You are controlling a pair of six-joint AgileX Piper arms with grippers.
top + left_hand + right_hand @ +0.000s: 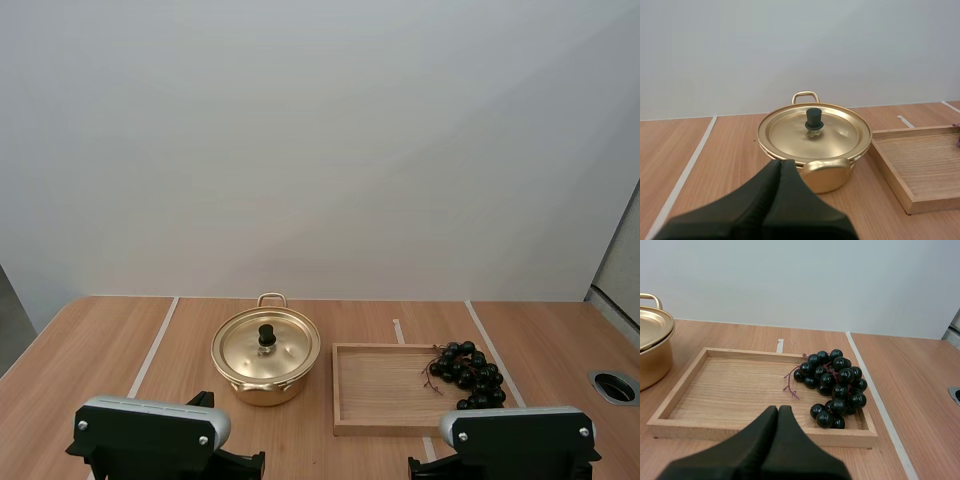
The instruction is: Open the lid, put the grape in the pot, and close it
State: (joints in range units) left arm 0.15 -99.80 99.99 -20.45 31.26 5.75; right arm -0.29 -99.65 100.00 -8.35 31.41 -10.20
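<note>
The pot [266, 372] stands on the wooden table [90, 350] with its lid [290, 350] on and the black knob [267, 335] upright at the lid's centre. At the pot's 3 o'clock lies the wooden tray [380, 390], just beside it but apart by a narrow strip of table. The grapes [470, 375] lie inside the tray at its 3 o'clock end, and the rest of its floor is bare. White tape lines [155, 345] cross the table at the pot's 9 o'clock and past the tray's 3 o'clock side. A round rimmed hole [615, 386] sits farther out toward 3 o'clock.

The left gripper [781, 165] is clenched on nothing, its fingers pressed into one dark wedge. It points at the pot's near handle [826, 175] and stops short of it, with bare wood at either side. From here the far loop handle [805, 96] stands clear at the pot's 12 o'clock.

The right gripper [778, 412] is clenched and empty too, just short of the tray's near wall, with the grapes at its 1 o'clock. Up close, a reddish stem [790, 382] trails from the bunch toward the tray's middle.

From above, the left arm [150, 430] and right arm [520, 435] sit at the table's 6 o'clock edge.
</note>
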